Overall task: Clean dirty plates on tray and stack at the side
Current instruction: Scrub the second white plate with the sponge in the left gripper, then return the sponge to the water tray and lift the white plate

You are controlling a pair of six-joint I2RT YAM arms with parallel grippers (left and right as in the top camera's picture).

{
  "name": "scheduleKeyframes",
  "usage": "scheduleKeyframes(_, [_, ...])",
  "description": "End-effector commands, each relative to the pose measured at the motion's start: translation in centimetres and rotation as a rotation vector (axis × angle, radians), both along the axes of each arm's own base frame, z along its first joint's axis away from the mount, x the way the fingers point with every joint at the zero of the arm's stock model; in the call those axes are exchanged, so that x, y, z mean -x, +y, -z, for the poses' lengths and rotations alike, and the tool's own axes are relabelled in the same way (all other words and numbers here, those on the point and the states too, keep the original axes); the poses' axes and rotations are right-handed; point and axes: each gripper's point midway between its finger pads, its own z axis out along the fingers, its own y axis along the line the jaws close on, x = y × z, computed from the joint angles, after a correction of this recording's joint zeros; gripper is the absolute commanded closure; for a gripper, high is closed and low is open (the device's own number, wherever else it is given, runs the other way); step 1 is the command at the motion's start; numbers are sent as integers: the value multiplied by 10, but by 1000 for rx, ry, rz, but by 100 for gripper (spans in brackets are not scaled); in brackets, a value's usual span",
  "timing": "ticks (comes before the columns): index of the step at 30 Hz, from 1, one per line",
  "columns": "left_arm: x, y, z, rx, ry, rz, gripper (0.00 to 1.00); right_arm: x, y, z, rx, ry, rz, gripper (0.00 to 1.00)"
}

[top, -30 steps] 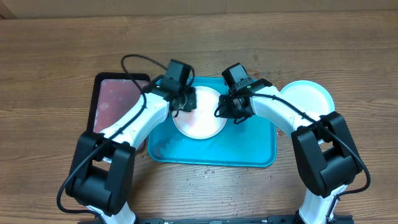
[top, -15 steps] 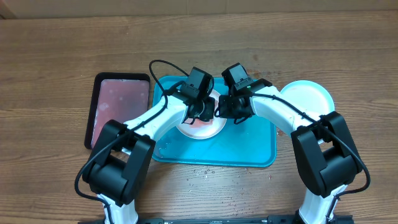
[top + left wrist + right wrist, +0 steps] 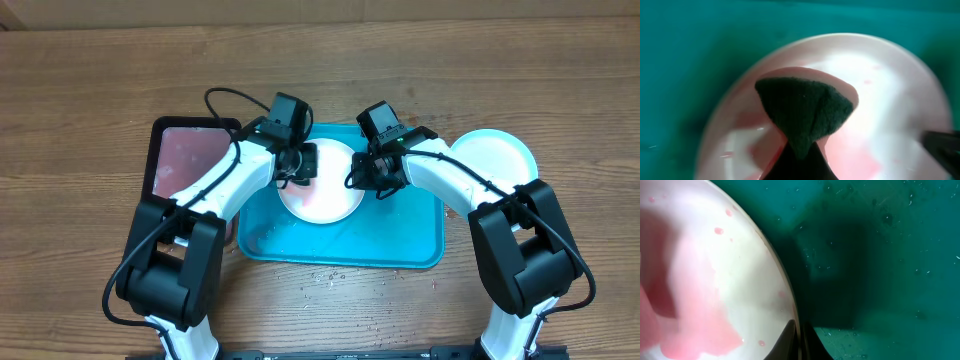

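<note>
A white plate (image 3: 322,198) with pink-red smears lies on the turquoise tray (image 3: 400,245). My left gripper (image 3: 300,165) is shut on a sponge with a dark green scouring face (image 3: 802,107), pressed on the plate's left part (image 3: 880,100). My right gripper (image 3: 362,172) is shut on the plate's right rim (image 3: 785,287), with the tray floor (image 3: 890,255) beside it. A light blue plate (image 3: 495,158) lies on the table to the right of the tray. The yellow-green plate is not in view.
A black-rimmed pinkish tray (image 3: 185,160) lies left of the turquoise tray. Water drops dot the wooden table (image 3: 330,278) in front of the tray. Both arms reach in from the near edge.
My left gripper swept with the sponge from the plate's left edge to its middle and back to the left edge. The right gripper stayed on the rim.
</note>
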Motion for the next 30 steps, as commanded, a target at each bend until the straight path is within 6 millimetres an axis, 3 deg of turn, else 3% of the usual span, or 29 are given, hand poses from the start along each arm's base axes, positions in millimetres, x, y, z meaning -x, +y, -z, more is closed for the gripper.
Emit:
scheduleKeyframes(1, [6, -37, -24, 101, -21, 85, 96, -9, 0, -6, 12, -34, -4, 96])
scheduleKeyframes(8, [22, -62, 10, 93, 53, 95, 96, -9, 0, -6, 13, -34, -4, 96])
scheduleKeyframes(10, [23, -56, 21, 54, 68, 83, 96, -9, 0, -6, 13, -34, -4, 96])
scheduleKeyframes(14, [10, -23, 29, -74, 36, 10, 96, -9, 0, -6, 13, -33, -4, 96])
scheduleKeyframes(23, [-13, 33, 0, -91, -6, -109, 96, -9, 0, -6, 13, -34, -4, 96])
scheduleKeyframes(26, [-18, 40, -18, -83, -50, -89, 96, -9, 0, -6, 13, -33, -4, 96])
scheduleKeyframes(30, [-19, 33, -53, -12, -119, -39, 96, -9, 0, -6, 13, -34, -4, 96])
